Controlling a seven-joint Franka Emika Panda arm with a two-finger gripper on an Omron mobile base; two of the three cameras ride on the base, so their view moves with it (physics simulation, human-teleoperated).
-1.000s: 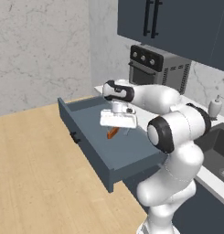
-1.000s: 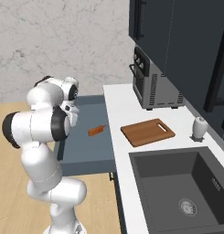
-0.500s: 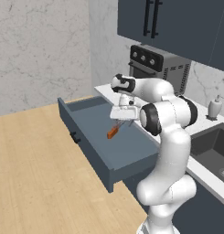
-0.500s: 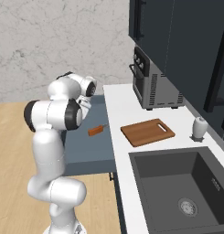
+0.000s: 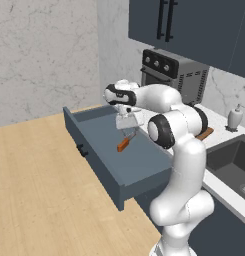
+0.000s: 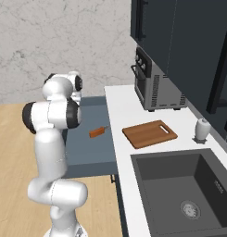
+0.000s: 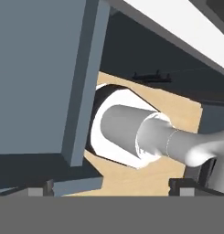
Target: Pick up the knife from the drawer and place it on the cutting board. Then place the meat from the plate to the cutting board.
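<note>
Arm swings round over drawer [image 5: 114, 160] since a moment ago. Gripper [image 5: 126, 123] hangs off to the side of knife [image 5: 124, 144], fingers wide apart, holding nothing. Knife lies in drawer, not grabbed yet. Board [image 6: 149, 134] on counter beside drawer.

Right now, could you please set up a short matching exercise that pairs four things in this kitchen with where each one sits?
Things:
1. knife
2. cutting board
3. toaster oven
4. pincer

Places:
A. flat on the white counter, between the oven and the sink
B. lying on the floor of the open drawer
C. at the back of the counter, under the dark cabinets
D. hanging over the drawer, off to the side of the orange handle

Pairs: 1-B, 2-A, 3-C, 4-D
</note>
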